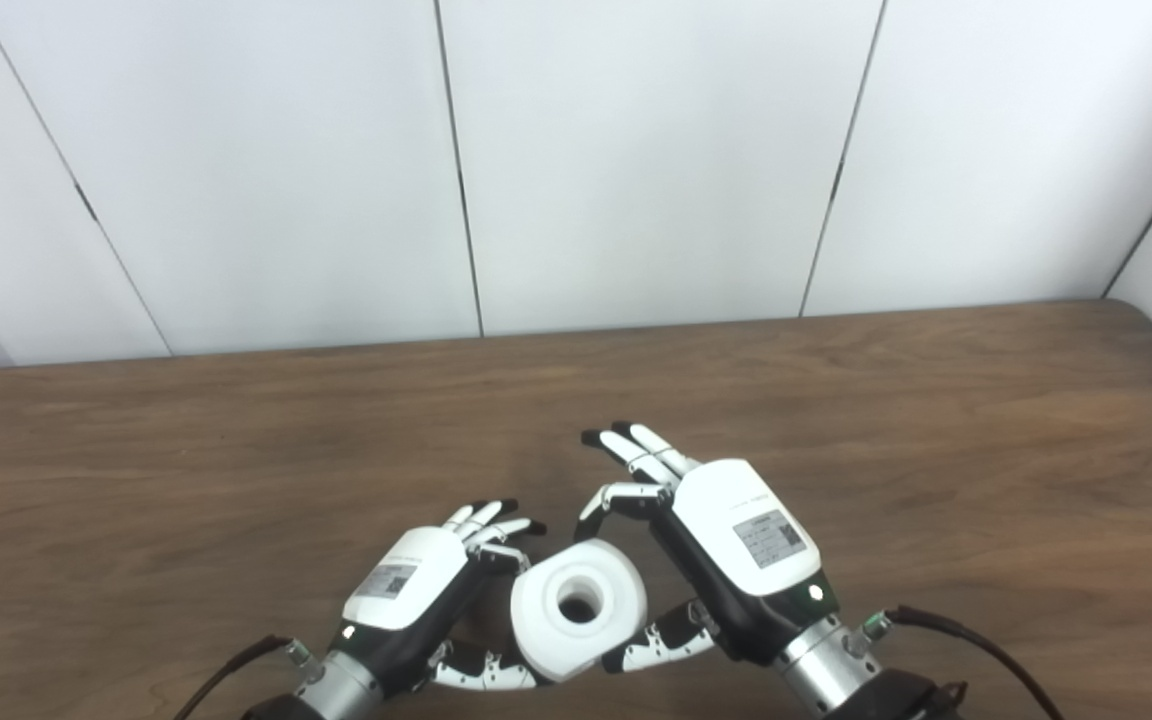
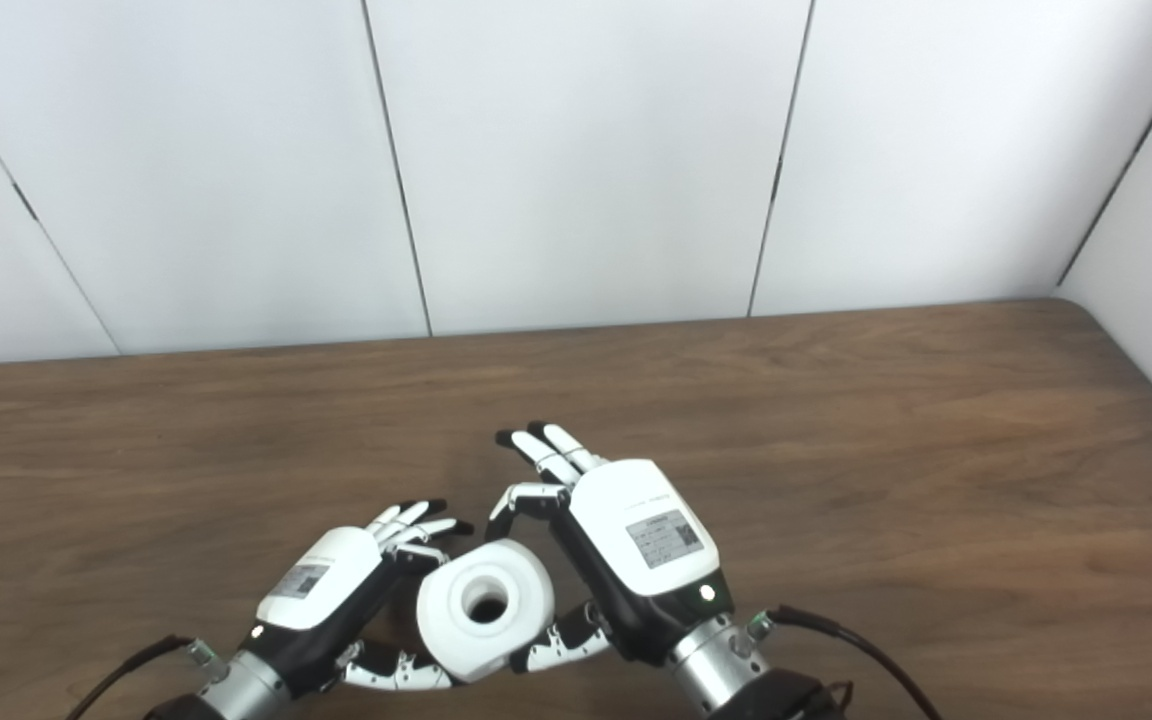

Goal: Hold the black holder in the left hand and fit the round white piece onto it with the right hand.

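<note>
The round white piece (image 1: 578, 605), a thick disc with a centre hole facing me, hangs just above the table's near edge between my two hands. My right hand (image 1: 731, 560) pinches it, with a bent finger on its top rim, the thumb under its lower right, and the other fingers stretched out. My left hand (image 1: 416, 590) closes in from the left, a bent finger at the disc's upper left and the thumb beneath it. The black holder is hidden behind the white piece, inside the left hand's grasp; only dark bits show there.
The brown wooden table (image 1: 836, 420) stretches away to white wall panels (image 1: 636, 160). Its rounded corners show at far left and far right. A dark cable (image 1: 966, 640) trails from the right wrist, and another (image 1: 226, 665) from the left.
</note>
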`<move>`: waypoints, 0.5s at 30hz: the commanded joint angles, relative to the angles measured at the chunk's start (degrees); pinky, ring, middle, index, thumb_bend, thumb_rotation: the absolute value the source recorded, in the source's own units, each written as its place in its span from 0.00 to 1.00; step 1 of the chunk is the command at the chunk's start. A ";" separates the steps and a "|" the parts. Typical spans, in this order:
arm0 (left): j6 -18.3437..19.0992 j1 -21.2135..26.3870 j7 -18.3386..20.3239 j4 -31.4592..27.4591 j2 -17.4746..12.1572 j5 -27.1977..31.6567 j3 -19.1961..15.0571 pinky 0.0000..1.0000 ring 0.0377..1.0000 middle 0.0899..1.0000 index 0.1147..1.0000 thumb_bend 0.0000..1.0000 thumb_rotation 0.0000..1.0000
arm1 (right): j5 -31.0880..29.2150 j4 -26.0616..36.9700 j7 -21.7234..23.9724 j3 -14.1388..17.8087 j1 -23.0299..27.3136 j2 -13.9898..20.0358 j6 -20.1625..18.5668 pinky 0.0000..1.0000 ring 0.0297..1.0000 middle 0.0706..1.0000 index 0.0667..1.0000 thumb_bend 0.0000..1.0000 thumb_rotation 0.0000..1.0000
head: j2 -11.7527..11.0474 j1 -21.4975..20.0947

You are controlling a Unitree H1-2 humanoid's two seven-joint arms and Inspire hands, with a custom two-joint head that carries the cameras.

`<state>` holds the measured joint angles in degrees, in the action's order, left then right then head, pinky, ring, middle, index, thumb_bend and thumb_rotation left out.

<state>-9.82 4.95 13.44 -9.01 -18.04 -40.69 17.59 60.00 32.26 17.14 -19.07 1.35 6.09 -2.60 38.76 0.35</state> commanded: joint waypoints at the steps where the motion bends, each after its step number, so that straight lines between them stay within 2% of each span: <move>1: -0.48 0.63 -0.68 -2.23 -0.11 0.05 -0.15 1.00 0.98 0.88 0.41 0.52 0.05 | 0.42 0.70 -0.18 -0.01 0.85 -0.43 0.96 0.74 0.93 0.91 0.44 0.51 0.14 | 0.13 0.03; 15: -0.81 0.44 -0.79 -2.26 -0.16 0.22 -0.22 1.00 0.98 0.87 0.41 0.52 0.05 | 1.94 -2.12 -1.92 0.88 0.97 -0.66 0.50 0.75 0.94 0.90 0.44 0.51 0.14 | 0.06 0.07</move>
<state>-9.83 4.61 13.54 -9.68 -18.08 -40.72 17.53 60.98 30.19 16.17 -18.59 1.38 5.74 -2.60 38.76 0.35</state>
